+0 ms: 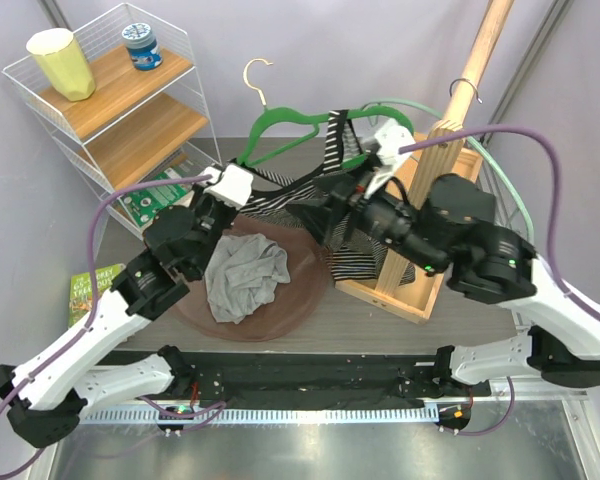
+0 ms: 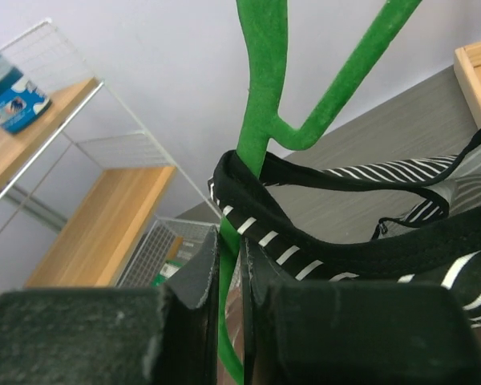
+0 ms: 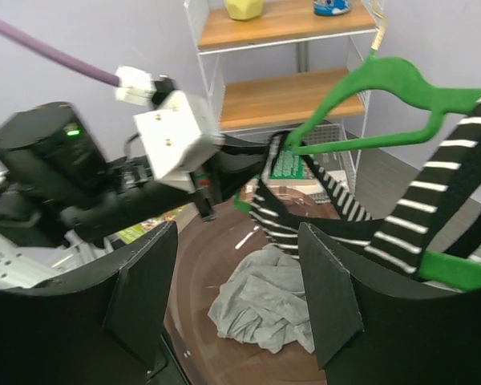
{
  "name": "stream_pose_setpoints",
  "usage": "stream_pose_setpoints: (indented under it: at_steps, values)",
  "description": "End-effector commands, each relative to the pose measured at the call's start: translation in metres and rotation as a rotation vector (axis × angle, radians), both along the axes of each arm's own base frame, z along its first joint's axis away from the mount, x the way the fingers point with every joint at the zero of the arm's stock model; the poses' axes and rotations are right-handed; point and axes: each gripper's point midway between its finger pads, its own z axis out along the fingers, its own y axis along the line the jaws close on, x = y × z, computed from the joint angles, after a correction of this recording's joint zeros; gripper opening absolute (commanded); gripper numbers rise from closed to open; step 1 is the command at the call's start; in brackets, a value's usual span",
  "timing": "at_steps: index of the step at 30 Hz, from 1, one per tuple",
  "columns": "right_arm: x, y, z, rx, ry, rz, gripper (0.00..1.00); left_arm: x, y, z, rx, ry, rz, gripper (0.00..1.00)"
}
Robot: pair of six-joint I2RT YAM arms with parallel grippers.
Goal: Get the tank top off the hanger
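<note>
The green hanger (image 1: pixel 292 124) is held up over the table, its hook pointing up. The black-and-white striped tank top (image 1: pixel 352 238) hangs from it, its straps still round the hanger arms. My left gripper (image 1: pixel 248 182) is shut on the hanger's left end. In the left wrist view the green bar (image 2: pixel 228 265) sits pinched between the fingers, with a strap (image 2: pixel 260 212) looped just above them. My right gripper (image 1: pixel 342 205) is open by the tank top's middle. In the right wrist view it (image 3: pixel 239 297) is empty, with the striped fabric (image 3: pixel 433 216) at its right and the hanger (image 3: pixel 385 80) above.
A brown round tray (image 1: pixel 295 300) holding a crumpled grey cloth (image 1: pixel 245 278) lies below the hanger. A wire shelf (image 1: pixel 110 100) with a yellow cup (image 1: pixel 62 62) and a blue tin (image 1: pixel 142 46) stands at the back left. A wooden stand (image 1: pixel 435 230) is at the right.
</note>
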Motion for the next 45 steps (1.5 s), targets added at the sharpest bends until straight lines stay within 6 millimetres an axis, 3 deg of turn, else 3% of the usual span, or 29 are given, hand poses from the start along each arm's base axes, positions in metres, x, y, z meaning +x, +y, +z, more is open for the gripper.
stream_pose_setpoints:
  at_steps: [1, 4, 13, 18, 32, 45]
  values:
    - [0.027, 0.006, 0.021, 0.097, 0.011, -0.15, 0.68, -0.016, 0.024, 0.013, -0.102, -0.021, 0.04, 0.0]
    - [0.049, 0.004, 0.014, 0.15, 0.088, -0.293, 0.68, -0.024, 0.037, 0.019, -0.119, -0.042, 0.056, 0.0]
    - [0.065, 0.014, 0.021, 0.449, 0.259, -0.385, 0.67, -0.034, 0.044, 0.019, -0.147, -0.033, 0.04, 0.0]
    - [0.076, 0.026, 0.011, 0.513, 0.323, -0.436, 0.65, -0.038, 0.046, 0.021, -0.173, -0.04, 0.032, 0.0]
    - [0.09, 0.056, -0.011, 0.657, 0.373, -0.447, 0.62, -0.048, 0.045, 0.029, -0.219, -0.06, -0.023, 0.0]
    - [0.112, 0.082, -0.023, 0.765, 0.372, -0.413, 0.52, -0.058, 0.05, 0.032, -0.252, -0.07, -0.05, 0.0]
